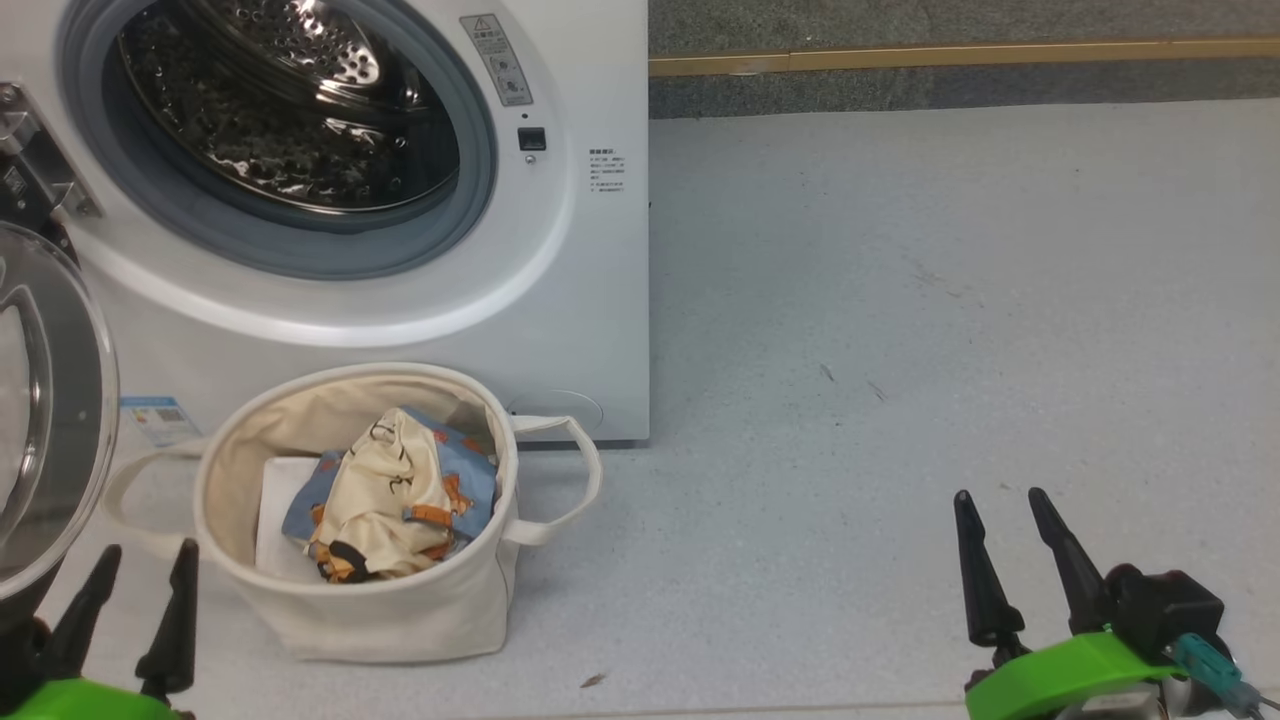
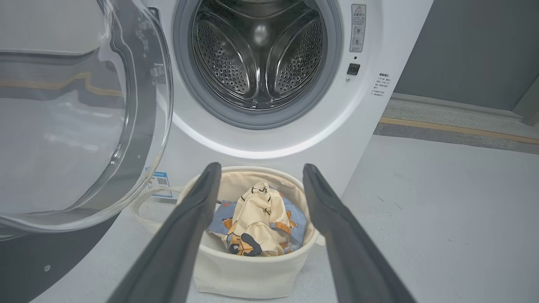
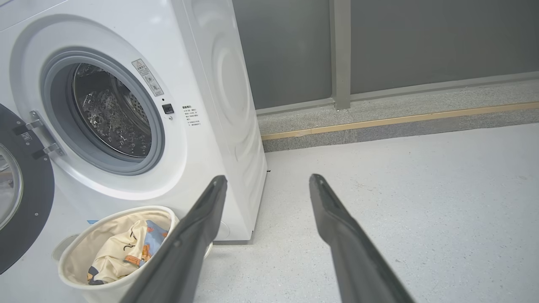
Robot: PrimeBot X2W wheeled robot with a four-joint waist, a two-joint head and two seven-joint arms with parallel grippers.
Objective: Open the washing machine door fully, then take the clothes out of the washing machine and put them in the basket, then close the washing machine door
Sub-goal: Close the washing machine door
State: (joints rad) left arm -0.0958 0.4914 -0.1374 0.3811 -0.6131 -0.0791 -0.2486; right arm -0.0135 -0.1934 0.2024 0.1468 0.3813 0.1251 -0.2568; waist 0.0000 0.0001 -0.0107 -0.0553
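Black-fingered left gripper (image 1: 149, 548), near the canvas basket (image 1: 400, 615), and right gripper (image 1: 1000, 495) hover low, pointing forward, both spread wide, empty.

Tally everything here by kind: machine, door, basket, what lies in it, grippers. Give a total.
washing machine: 1
door, swung open: 1
basket: 1
bundle of printed clothes in the basket: 1
white sheet in the basket: 1
grippers, the left gripper and the right gripper, both open: 2
Total: 7
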